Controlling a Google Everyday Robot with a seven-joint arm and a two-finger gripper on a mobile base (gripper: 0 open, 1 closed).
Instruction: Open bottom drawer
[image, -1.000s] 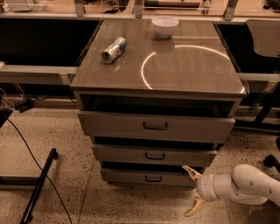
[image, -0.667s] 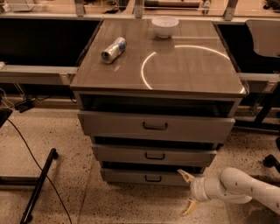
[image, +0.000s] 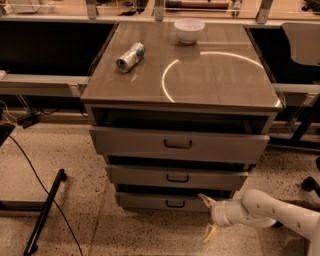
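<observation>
A grey metal cabinet (image: 220, 95) fills the centre of the frame, with three drawer fronts stacked below its glossy top. The bottom drawer (image: 145, 201) is the slimmest and narrowest of them. It sits low in the frame, just below centre, close above the speckled floor (image: 110, 230). Its small dark handle (image: 175, 204) is in the middle of its flat front. A dark gap shows between it and the middle drawer (image: 145, 175) above, and above that is the wide top drawer (image: 130, 142).

The gripper (image: 209, 216) is at the lower right of the frame, on the end of a white arm (image: 270, 210) that comes in from the right edge. It points left towards the cabinet. Its two pale fingers (image: 206, 199) are spread apart, one angled up and one angled down, and there is nothing between them. The upper finger's tip lies by the right end of the bottom drawer's front; whether it touches the panel cannot be told. The lower finger (image: 212, 233) hangs below the drawer's level, over the floor. The handle is to the left of the gripper and a little above its midpoint, with bare drawer front in between.

On the cabinet top, a can (image: 131, 56) lies on its side towards the upper left and a white bowl (image: 189, 29) stands near the back edge. A bright ring of light reflects off the surface to the right of the can. A black stand leg (image: 45, 210) and a cable (image: 30, 165) cross the floor at the lower left.
</observation>
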